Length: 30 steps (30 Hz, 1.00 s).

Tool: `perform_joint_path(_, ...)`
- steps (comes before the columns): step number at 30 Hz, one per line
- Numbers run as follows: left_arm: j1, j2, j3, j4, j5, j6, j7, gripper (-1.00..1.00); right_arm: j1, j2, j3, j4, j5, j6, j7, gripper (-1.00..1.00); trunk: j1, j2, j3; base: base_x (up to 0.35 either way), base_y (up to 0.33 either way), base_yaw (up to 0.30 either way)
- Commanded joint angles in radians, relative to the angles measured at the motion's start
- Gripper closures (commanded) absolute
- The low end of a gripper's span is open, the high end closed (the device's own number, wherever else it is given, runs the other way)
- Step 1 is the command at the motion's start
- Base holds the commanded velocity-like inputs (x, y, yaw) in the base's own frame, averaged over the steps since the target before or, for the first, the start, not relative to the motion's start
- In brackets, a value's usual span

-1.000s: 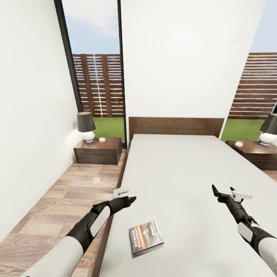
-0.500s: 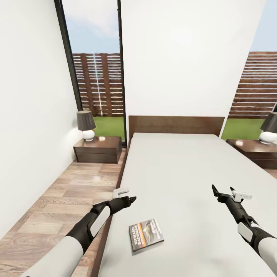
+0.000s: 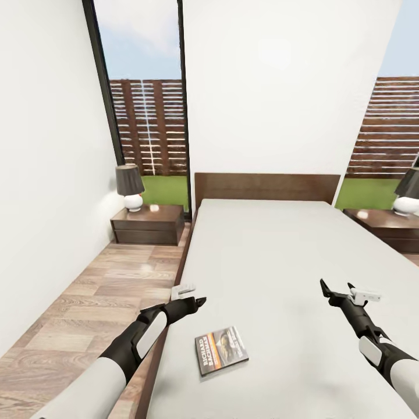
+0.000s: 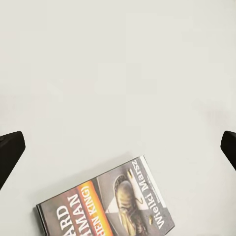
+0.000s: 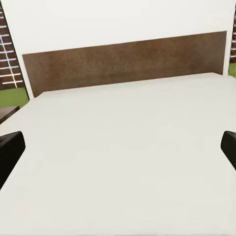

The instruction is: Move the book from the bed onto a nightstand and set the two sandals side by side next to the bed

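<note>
I am at the foot of the bed (image 3: 273, 256), getting ready to pick up the book (image 3: 221, 350). The book lies flat on the mattress, close to me and near the bed's left edge. Nothing is holding it yet.

My left gripper (image 3: 198, 302) hangs well above the mattress, a little past the book and near the bed's edge. Its fingers are spread wide, and my left wrist camera looks down at the book (image 4: 110, 204) between them. My right gripper (image 3: 336, 288) is out over the right side of the bed, well apart from the book. Its fingers are spread wide too, and it holds nothing.

I think my next move is to bring the left gripper back and down over the book. The book is thin and flat, so grabbing an edge may be tricky on the soft bed.

Farther off is the dark headboard (image 3: 267, 187). A nightstand (image 3: 148, 224) with a lamp (image 3: 130, 186) stands on the left of the bed, and another nightstand (image 3: 384, 227) on the right. Either one will do for the book. The floor (image 3: 87, 302) is wood planks, the walls are white, and a tall window (image 3: 142, 105) shows a fence and grass outside. I cannot see the sandals from here.
</note>
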Motion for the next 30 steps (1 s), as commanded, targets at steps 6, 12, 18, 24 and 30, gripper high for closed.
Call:
perform_joint_path(6, -0.001, 0.0, 0.0, -0.001, 0.005, 0.004, 0.0, -1.0, -0.001, 0.0, 0.007, 0.001, -0.01, -0.002, 0.006, -1.0, 0.023, -0.043, -0.02, 0.0, 0.0, 0.0)
perform_joint_path(12, -0.001, 0.0, 0.0, -0.001, 0.005, 0.004, 0.0, -1.0, -0.001, 0.001, 0.007, 0.001, -0.009, -0.002, 0.006, -1.0, 0.046, -0.085, -0.039, 0.0, 0.0, 0.0)
perform_joint_path(18, -0.001, 0.0, 0.0, -0.001, 0.005, 0.004, 0.0, -1.0, -0.001, 0.001, 0.007, 0.001, -0.009, -0.002, 0.006, -1.0, 0.069, -0.127, -0.057, 0.0, 0.0, 0.0)
perform_joint_path(24, -0.001, 0.0, 0.001, -0.001, 0.004, 0.004, 0.0, -1.0, -0.001, 0.001, 0.007, 0.001, -0.009, -0.002, 0.006, -1.0, 0.084, -0.155, -0.07, 0.0, 0.0, 0.0)
perform_joint_path(30, -0.001, 0.0, 0.001, -0.001, 0.003, 0.004, 0.0, -1.0, -0.001, 0.001, 0.008, 0.001, -0.009, -0.002, 0.005, -1.0, 0.084, -0.155, -0.07, 0.0, 0.0, 0.0)
